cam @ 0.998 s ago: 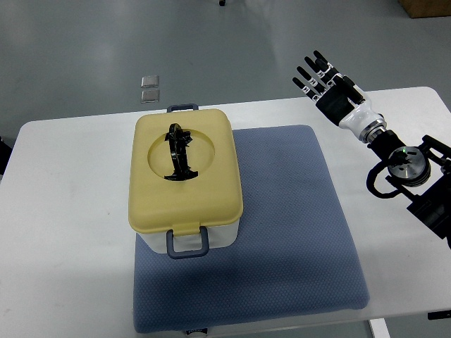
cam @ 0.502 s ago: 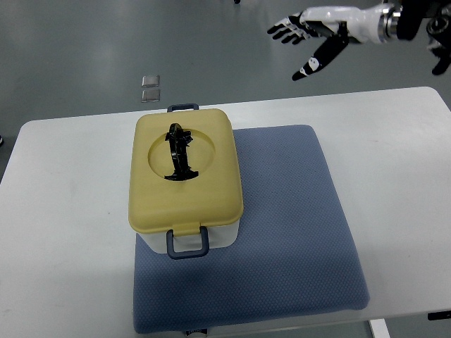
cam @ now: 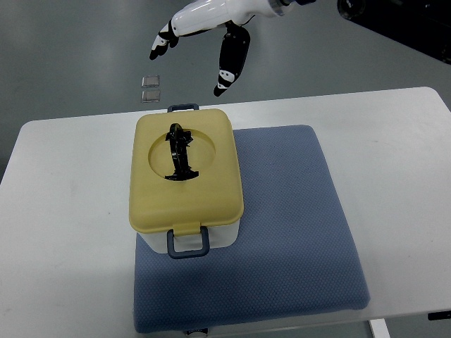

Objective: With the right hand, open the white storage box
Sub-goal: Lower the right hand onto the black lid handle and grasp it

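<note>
One white storage box with a yellow lid point(cam: 184, 184) sits centre-left on one blue mat point(cam: 296, 232), while the white right hand point(cam: 204, 32), fingers spread and empty, hovers at top centre.

The right hand point(cam: 204, 32) is glossy white with seemingly black, white-tipped fingers.

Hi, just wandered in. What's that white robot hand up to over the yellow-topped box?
The robot's right hand is reaching in from the upper right with fingers spread, holding nothing. It hangs beyond the far end of the storage box, apart from it. The box sits on a blue mat on the white table, its yellow lid closed and black handle standing up. No left hand shows.
</note>
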{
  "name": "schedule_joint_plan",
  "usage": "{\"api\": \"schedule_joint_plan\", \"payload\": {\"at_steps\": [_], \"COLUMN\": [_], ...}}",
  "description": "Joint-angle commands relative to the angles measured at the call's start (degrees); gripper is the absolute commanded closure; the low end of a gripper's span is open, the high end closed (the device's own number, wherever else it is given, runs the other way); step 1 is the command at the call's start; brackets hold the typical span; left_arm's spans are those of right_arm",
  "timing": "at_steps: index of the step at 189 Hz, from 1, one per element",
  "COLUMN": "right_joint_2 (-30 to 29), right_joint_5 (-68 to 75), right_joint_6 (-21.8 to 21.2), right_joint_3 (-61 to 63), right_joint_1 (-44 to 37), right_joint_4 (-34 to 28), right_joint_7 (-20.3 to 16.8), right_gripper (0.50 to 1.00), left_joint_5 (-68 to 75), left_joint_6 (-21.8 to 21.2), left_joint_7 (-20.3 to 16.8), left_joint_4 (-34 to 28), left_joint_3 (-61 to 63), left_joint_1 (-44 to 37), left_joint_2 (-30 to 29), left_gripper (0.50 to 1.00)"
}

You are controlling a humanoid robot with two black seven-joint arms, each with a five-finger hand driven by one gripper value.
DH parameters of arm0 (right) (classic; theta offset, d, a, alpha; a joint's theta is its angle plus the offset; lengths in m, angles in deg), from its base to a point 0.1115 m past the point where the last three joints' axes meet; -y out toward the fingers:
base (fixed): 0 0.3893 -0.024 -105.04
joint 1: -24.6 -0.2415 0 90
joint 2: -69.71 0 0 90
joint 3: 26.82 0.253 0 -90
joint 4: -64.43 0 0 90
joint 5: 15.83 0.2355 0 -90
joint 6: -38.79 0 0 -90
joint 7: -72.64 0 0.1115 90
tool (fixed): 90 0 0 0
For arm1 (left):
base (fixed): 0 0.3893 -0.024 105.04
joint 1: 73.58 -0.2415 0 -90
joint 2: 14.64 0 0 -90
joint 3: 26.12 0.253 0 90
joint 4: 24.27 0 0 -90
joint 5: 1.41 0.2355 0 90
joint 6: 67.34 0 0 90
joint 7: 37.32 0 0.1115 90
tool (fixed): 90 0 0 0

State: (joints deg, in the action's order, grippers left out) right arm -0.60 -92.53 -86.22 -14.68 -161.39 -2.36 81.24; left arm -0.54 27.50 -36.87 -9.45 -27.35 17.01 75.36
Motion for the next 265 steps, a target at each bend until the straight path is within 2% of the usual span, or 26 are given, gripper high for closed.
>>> {"api": "schedule_joint_plan", "payload": {"at_steps": [1, 55, 144, 179, 194, 265], "right_joint_2": [-0.62, -0.8, -7.39, -8.09, -8.36, -9.41], "right_joint_5": [-0.39, -3.29, -4.25, -6.45, -8.21, -10.67], "right_joint_6": [0.01, 0.01, 0.01, 0.01, 2.05, 5.74], "right_joint_3": [0.0, 0.0, -0.09, -0.09, -0.35, -0.36], "right_joint_1": [1.34, 5.2, 7.66, 9.25, 10.3, 11.88], "right_joint_4": [-0.1, -0.1, -0.1, -0.01, 0.17, 0.52], "right_joint_7": [0.1, 0.1, 0.98, 0.9, 0.98, 0.9], "right_gripper": [0.579, 0.579, 0.581, 0.581, 0.583, 0.599], "left_joint_5": [0.02, 0.02, 0.02, 0.02, 0.02, 0.02], "left_joint_6": [-0.01, -0.01, -0.01, -0.01, -0.01, -0.01], "left_joint_7": [-0.01, -0.01, -0.01, -0.01, -0.01, -0.01], "left_joint_4": [-0.14, -0.06, -0.14, -0.32, -0.32, -0.32], "left_joint_3": [0.0, 0.0, 0.09, 0.0, 0.0, 0.09], "left_joint_1": [-0.07, -0.07, -0.07, -0.07, 0.02, -0.07], "left_joint_2": [0.0, 0.0, 0.0, 0.0, 0.0, 0.0], "left_gripper": [0.5, 0.5, 0.5, 0.5, 0.5, 0.5]}}
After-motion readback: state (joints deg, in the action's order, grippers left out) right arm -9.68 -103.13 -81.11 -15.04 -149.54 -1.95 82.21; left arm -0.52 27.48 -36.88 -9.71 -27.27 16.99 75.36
